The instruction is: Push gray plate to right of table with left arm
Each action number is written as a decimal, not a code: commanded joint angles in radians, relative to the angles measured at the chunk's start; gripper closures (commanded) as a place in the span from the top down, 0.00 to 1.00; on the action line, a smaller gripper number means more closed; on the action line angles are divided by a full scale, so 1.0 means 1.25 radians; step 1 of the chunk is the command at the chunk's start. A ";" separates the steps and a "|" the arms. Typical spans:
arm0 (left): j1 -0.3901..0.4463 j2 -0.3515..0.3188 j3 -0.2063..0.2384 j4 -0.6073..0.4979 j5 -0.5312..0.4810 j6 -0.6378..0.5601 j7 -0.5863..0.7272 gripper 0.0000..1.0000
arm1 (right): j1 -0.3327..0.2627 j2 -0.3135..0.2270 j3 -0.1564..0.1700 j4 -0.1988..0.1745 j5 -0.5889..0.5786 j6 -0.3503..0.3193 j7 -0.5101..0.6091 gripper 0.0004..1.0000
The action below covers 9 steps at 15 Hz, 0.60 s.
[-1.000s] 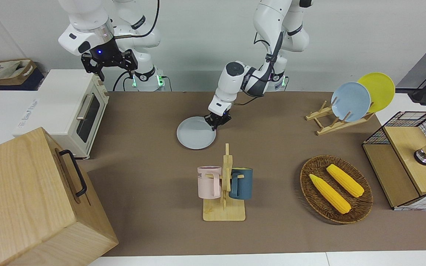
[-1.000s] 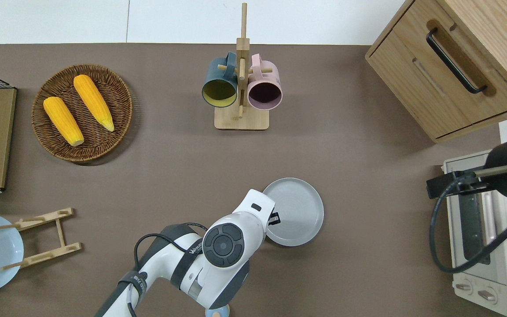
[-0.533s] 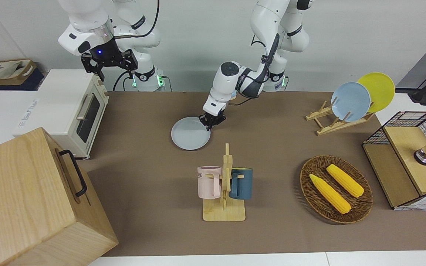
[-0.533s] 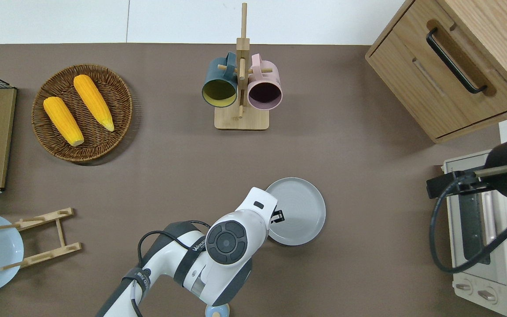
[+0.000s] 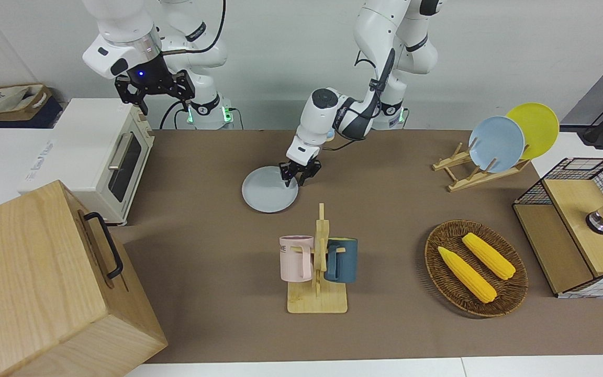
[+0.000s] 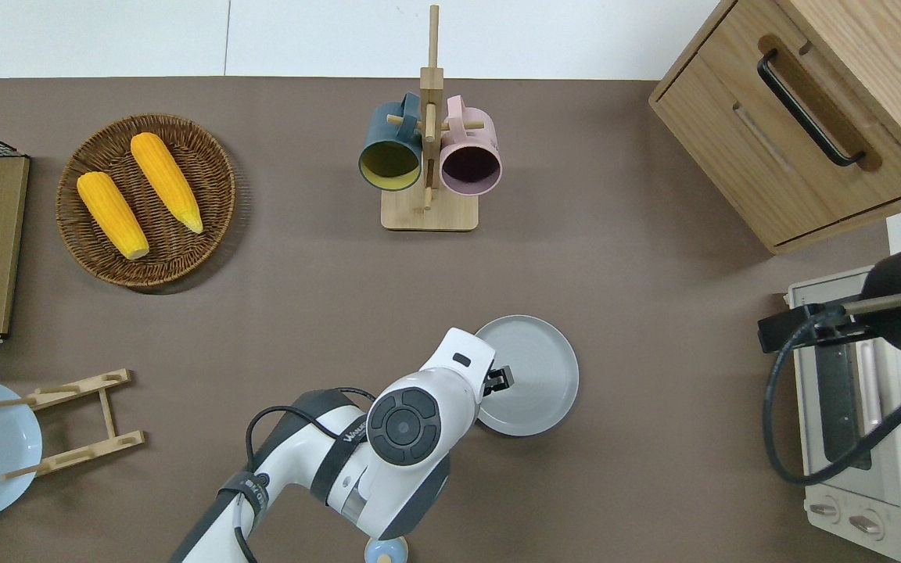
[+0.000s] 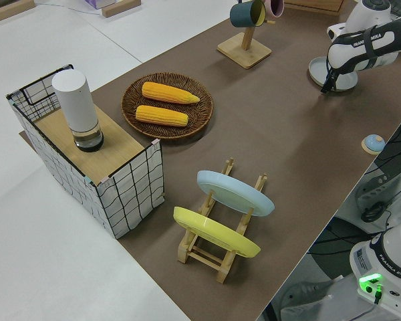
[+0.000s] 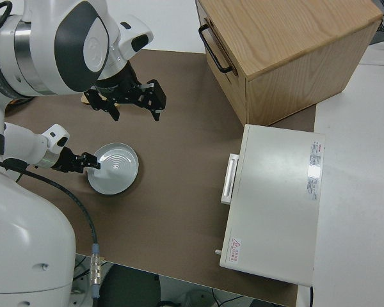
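Front view: across table (image 5: 395, 173), facing robots, wide. Overhead: straight down, arms entering from bottom and right. Left side view: raised, diagonal along table from basket end. Right side view: close above right arm. All four share gray plate (image 5: 269, 189).

A robotics lab dressed as a kitchen: two white arms (image 5: 364, 104) bolted at a brown table (image 5: 218, 220), toaster oven (image 5: 108, 157), mug stand (image 5: 318, 262), plate rack (image 5: 477, 170), corn basket (image 5: 477, 268).
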 commanded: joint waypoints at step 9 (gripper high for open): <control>0.002 -0.003 0.018 0.010 0.041 -0.036 0.003 0.99 | -0.015 -0.002 0.013 0.007 0.003 -0.012 0.009 0.98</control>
